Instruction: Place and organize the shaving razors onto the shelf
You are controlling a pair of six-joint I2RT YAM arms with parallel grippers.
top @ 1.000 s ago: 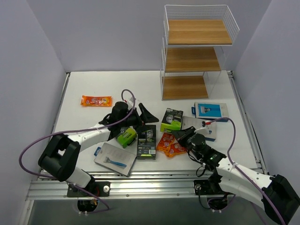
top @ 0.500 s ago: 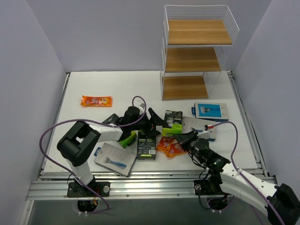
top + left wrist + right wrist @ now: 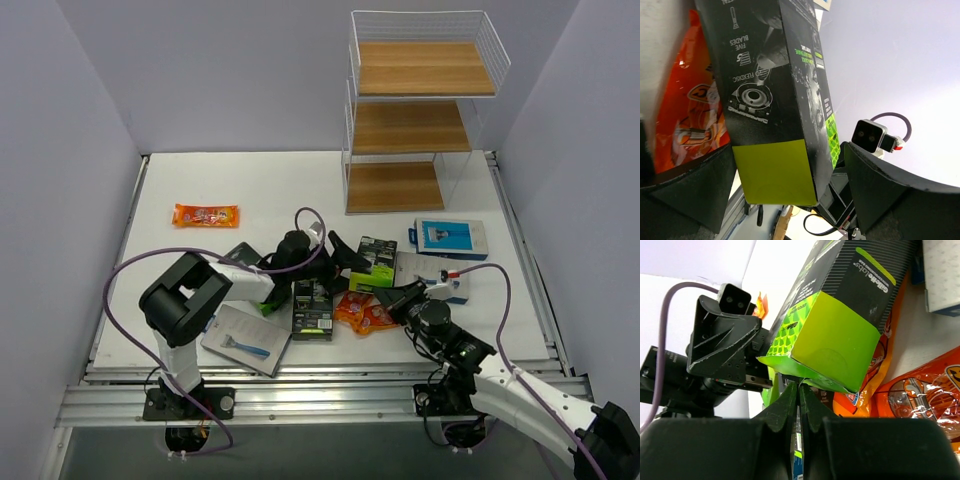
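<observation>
A black-and-lime-green razor box [image 3: 374, 258] stands among the packs at mid table. My left gripper [image 3: 350, 264] is open, one finger on each side of it. In the left wrist view the box [image 3: 775, 100] fills the gap between the fingers [image 3: 695, 185], with almost no space on either side. My right gripper [image 3: 400, 297] is shut, with its tips [image 3: 799, 389] just under the box's lime end [image 3: 835, 335]. Whether they pinch its flap is unclear. The shelf [image 3: 415, 110] stands at the back right, with nothing on its boards.
A second black box [image 3: 313, 306] lies flat beside glossy orange packets [image 3: 365, 312]. A blue razor card [image 3: 450, 237] and a pale card [image 3: 425, 270] lie right of them. A grey card [image 3: 245, 340] sits near the front, and an orange packet [image 3: 205, 214] at the far left.
My left arm has swung right from the green pack near the front to the standing black-and-lime box, which its open fingers now straddle. The right gripper shifted slightly right and stayed shut.
</observation>
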